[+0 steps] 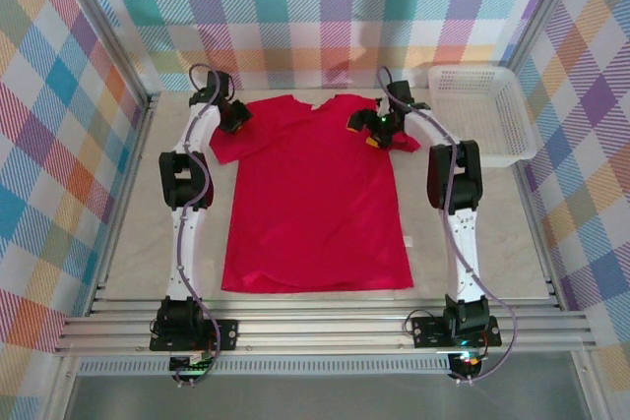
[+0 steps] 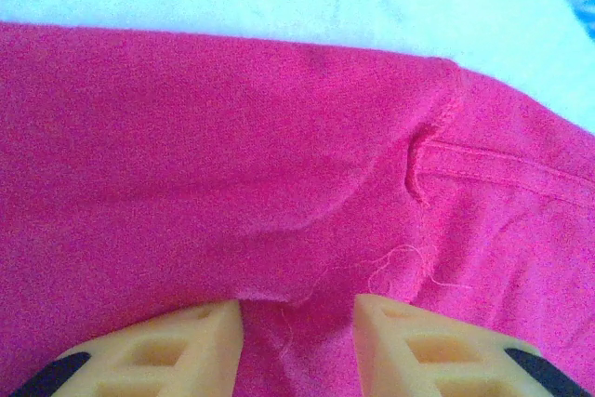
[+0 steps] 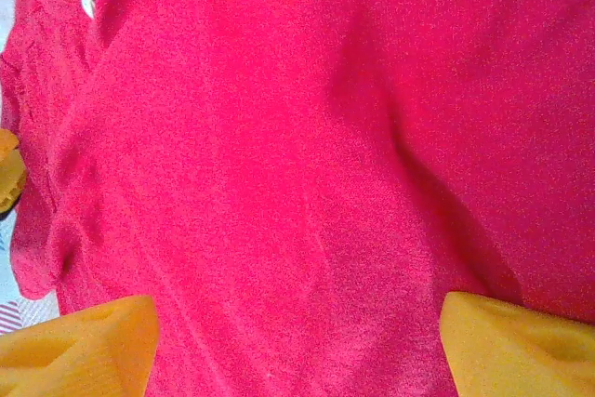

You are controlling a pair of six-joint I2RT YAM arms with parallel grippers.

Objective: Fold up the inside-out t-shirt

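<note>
While the red t-shirt (image 1: 315,204) lies flat on the bench (image 1: 133,243), collar at the far end and hem at the near end, we see both jaws down at its shoulders. Left jaws sit by the left sleeve seam, partly spread, with a small pucker of cloth between the tips. We can't confirm a grip. Right jaws are spread wide over the right shoulder. The white basket (image 1: 482,115) sits far right, apart from the shirt.

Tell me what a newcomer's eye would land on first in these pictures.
The bright red t-shirt, spread flat in the middle of the table, grabs the eye at once. The left hand and right hand are each down at one of its shoulders. A white mesh basket sits at the far right.
</note>
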